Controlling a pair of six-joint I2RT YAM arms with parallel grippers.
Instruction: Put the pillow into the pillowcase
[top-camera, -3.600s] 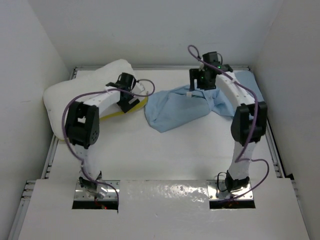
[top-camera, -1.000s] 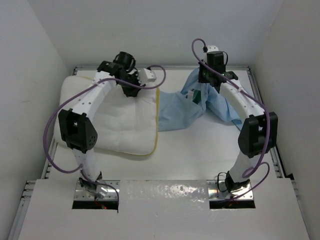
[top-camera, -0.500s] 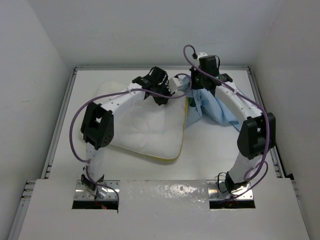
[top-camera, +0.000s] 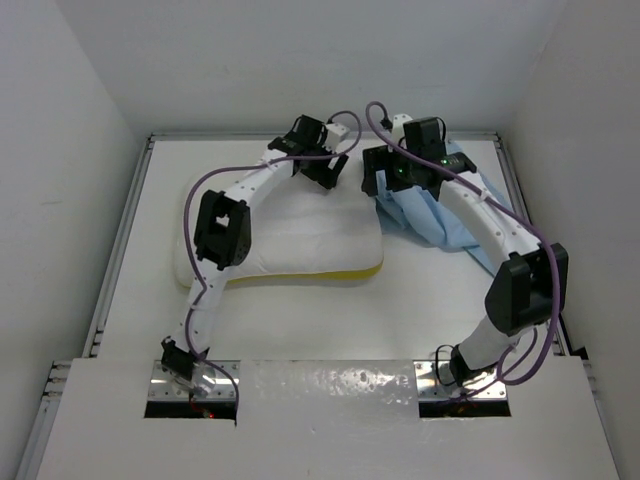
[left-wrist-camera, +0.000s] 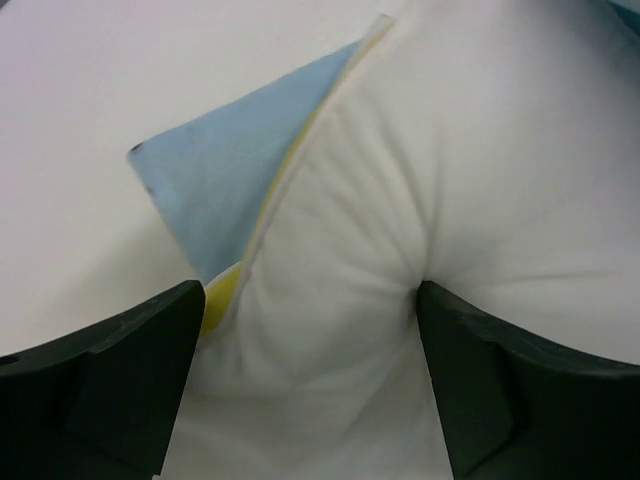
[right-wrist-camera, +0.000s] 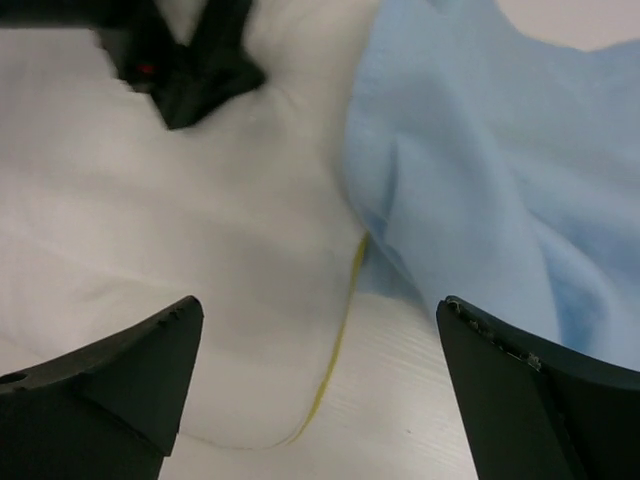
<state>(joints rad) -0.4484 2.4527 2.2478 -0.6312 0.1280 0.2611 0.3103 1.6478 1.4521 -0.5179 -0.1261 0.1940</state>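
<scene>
At the far side of the table (top-camera: 420, 310), both arms reach in toward the middle, grippers close together but not touching. Pillow (top-camera: 290, 235) lies flat left of centre, long side across the table, yellow band (top-camera: 320, 272) showing along its near edge, and its far right corner sits up by the grippers. Pillowcase (top-camera: 445, 215) is a crumpled light blue heap just right of the pillow, meeting it at that corner, partly under the right arm; only the blue side shows. Left gripper (left-wrist-camera: 310, 290) is open at the pillow's far right corner: in the wrist view white stuffing fills the whole gap between the fingers (left-wrist-camera: 110, 380), jaws wide, fabric puckered into creases at the right-hand finger. Past the pillow's yellow-piped seam in that view a blue flap of pillowcase lies flat on the table. Right gripper (right-wrist-camera: 320, 305) is released, jaws spread wide with nothing between them, hovering over the spot where the pillow edge meets the pillowcase: white pillow on the left of its view, blue cloth on the right, thin yellow seam line running down between. The left gripper's dark body shows at the top left of the right wrist view, on the pillow. Can't tell from any view whether the pillowcase mouth is open or which way it faces. Pillow is wholly outside the pillowcase.
</scene>
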